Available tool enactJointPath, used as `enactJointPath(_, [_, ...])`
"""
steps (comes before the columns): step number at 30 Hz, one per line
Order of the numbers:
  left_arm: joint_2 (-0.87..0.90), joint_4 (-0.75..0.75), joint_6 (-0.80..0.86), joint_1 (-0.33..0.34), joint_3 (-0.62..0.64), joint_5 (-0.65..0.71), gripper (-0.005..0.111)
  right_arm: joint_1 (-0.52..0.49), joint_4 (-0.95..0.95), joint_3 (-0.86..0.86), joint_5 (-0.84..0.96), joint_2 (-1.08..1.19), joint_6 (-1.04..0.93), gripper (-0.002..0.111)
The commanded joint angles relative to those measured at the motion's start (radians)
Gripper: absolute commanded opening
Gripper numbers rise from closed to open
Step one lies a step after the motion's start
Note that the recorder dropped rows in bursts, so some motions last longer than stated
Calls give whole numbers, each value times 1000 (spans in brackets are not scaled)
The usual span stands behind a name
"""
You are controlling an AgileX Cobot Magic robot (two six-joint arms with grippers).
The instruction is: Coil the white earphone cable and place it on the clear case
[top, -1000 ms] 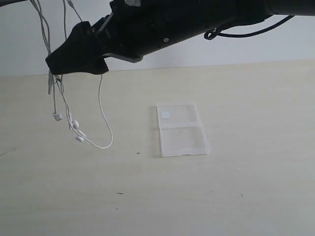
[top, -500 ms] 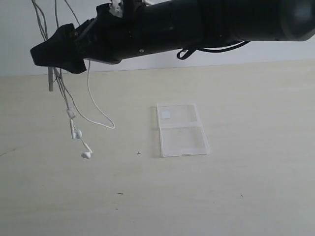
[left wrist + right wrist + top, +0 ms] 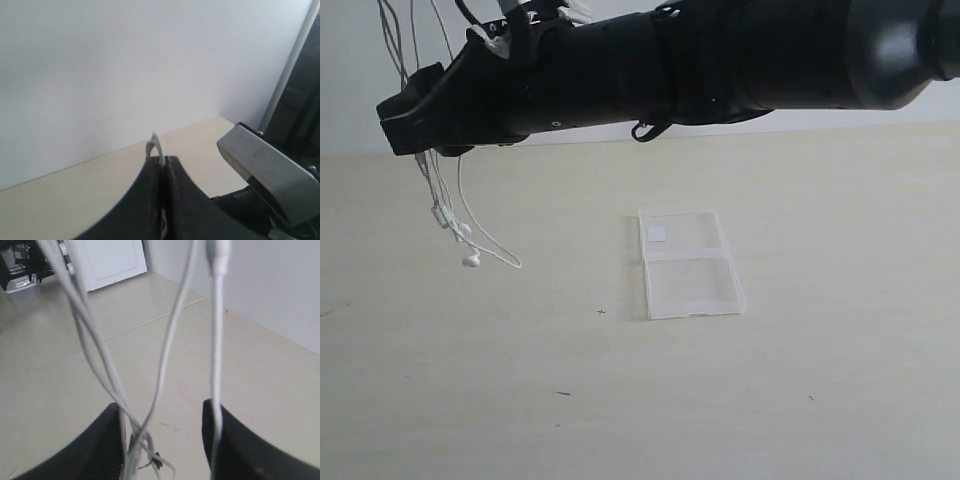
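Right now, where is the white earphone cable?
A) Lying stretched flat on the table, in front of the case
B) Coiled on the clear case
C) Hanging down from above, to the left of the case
C: in the exterior view the white earphone cable dangles from above at the left, well apart from the clear case, which lies open with nothing on it.

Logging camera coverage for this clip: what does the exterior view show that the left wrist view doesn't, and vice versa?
Only the exterior view: the clear case lying open on the table, an earbud dangling, and the right arm reaching across. Only the left wrist view: the left claw shut on a small loop of white cable. Both: that cable and the pale table.
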Motion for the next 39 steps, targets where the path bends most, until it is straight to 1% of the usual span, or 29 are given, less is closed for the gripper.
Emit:
enactJointPath(1, [-2, -15, -5, 3, -6, 41, 0, 3, 17, 1, -18, 1, 15, 46])
enactJointPath(6, [-2, -23, -5, 3, -6, 47, 0, 3, 52, 1, -43, 4, 36, 44])
enactJointPath(8, [-2, -29, -5, 3, -6, 40, 0, 3, 66, 1, -43, 6, 33, 35])
enactJointPath(10, [-2, -39, -5, 3, -6, 33, 0, 3, 66, 1, -38, 6, 18, 20])
enactJointPath(13, [-2, -41, -5, 3, -6, 33, 0, 3, 66, 1, -35, 6, 6, 2])
enactJointPath(14, [-2, -41, -5, 3, -6, 33, 0, 3, 66, 1, -35, 6, 6, 0])
enactJointPath(19, [-2, -26, -5, 3, -6, 66, 0, 3, 47, 1, -74, 6, 27, 0])
enactJointPath(21, [-2, -22, -7, 3, -6, 68, 0, 3, 32, 1, -99, 5, 61, 0])
enactJointPath(25, [-2, -7, -13, 3, -6, 62, 0, 3, 32, 1, -102, 5, 61, 0])
enactJointPath(28, [-2, 64, -80, 3, -6, 69, 0, 3, 32, 1, -121, -10, 61, 0])
enactJointPath(30, [-2, 64, -120, 3, -2, 78, 0, 3, 23, 1, -164, -34, 61, 0])
enactJointPath(34, [-2, 64, -120, 3, 9, 78, 0, 1, -103, 1, -265, -91, 105, 0])
enactJointPath(39, [-2, 64, -137, 3, 9, 66, 0, 1, -386, 1, -331, -159, 292, 0])
